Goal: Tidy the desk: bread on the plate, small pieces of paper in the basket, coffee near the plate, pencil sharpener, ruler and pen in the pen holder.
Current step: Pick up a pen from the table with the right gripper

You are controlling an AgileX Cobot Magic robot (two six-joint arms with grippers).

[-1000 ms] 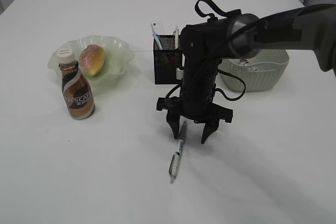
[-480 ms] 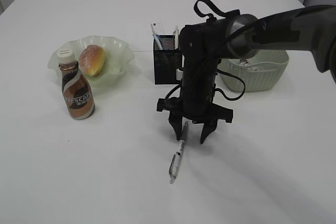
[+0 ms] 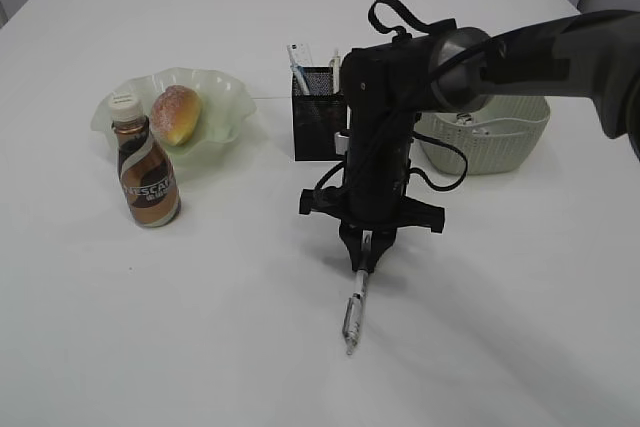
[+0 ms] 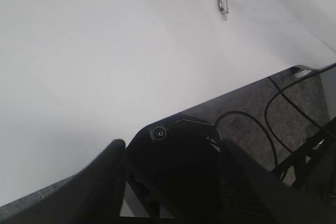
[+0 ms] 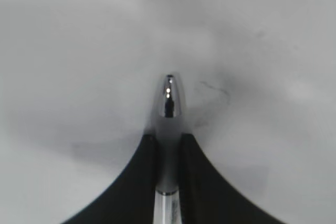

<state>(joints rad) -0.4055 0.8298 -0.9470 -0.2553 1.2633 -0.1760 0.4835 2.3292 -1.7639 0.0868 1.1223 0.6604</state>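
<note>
Exterior view: the right claw [image 3: 365,250] pinches the pen [image 3: 355,314], which lies on the tabletop [image 3: 200,327], its long axis running toward the camera. Bread [image 3: 176,113] sits on the plate [image 3: 228,97]; the holder [image 3: 318,112] has pens.
Left wrist view: the left claw [image 4: 173,182] stands wide.
Right wrist view: the pen's tip points away.

Silver pen [image 3: 355,319] pinched, slanting on table [image 3: 200,327]

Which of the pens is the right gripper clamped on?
The silver pen lying on the table, pinched at its upper end by the right gripper. The other pens stand upright in the black pen holder, untouched.
</note>
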